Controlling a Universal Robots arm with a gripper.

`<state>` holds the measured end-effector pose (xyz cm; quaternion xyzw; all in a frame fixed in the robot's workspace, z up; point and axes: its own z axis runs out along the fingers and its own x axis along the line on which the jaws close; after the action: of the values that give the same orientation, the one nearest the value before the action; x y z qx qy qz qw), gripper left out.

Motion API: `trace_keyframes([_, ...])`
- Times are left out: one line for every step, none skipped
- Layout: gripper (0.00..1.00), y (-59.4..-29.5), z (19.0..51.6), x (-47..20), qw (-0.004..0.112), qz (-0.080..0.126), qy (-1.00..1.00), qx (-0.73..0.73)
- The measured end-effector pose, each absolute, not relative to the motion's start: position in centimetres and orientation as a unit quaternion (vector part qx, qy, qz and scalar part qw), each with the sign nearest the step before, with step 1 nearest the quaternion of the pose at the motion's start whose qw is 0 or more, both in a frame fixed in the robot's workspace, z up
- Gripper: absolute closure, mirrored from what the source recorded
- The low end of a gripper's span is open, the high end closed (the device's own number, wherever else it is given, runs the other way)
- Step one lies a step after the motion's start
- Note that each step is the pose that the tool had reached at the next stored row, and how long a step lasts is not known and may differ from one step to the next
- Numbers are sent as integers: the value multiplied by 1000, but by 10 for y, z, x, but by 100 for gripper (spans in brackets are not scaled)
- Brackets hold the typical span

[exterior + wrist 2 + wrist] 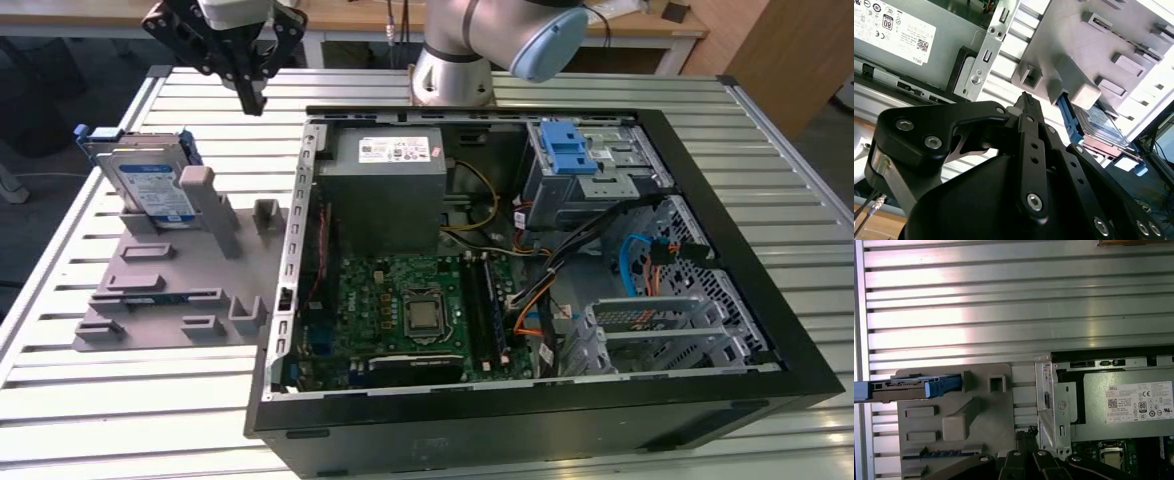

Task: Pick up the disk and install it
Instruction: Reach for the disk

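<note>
The disk (pixel 144 180), silver with a white-and-blue label in a blue frame, stands on edge in the grey slotted stand (pixel 174 290) at the exterior view's left. My gripper (pixel 251 98) hangs above the table behind the stand, between it and the open computer case (pixel 534 410). Its fingers are shut with nothing in them. In the second wrist view the shut gripper (pixel 1027 98) points toward the stand (pixel 1089 50), with the disk (pixel 1100 122) beyond it. In the first wrist view the disk (pixel 914 387) shows edge-on, away from the gripper (pixel 1027 432).
The open case holds a power supply (pixel 380 190), a motherboard (pixel 414 310) and a metal drive cage with a blue latch (pixel 567 150) at its far right corner. The arm's base (pixel 451 75) stands behind the case. Everything rests on a ribbed metal table (pixel 120 400).
</note>
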<state>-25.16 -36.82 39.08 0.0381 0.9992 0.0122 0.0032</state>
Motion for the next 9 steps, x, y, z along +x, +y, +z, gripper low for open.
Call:
trace_keyframes([89, -368, 391, -252, 3, 12, 999, 38])
trace_keyframes([89, -368, 391, -253, 3, 12, 999, 38])
trace_keyframes([89, -368, 391, -253, 3, 12, 999, 38])
trace_keyframes([89, -368, 391, -254, 3, 12, 999, 38])
trace_keyframes([89, -368, 391, -254, 3, 12, 999, 38])
trace_keyframes([89, -368, 391, -255, 3, 12, 999, 38])
trace_keyframes([89, -368, 391, -255, 3, 12, 999, 38])
trace_keyframes([89, -367, 391, -256, 3, 12, 999, 38])
trace_keyframes([89, -367, 391, -257, 3, 12, 999, 38])
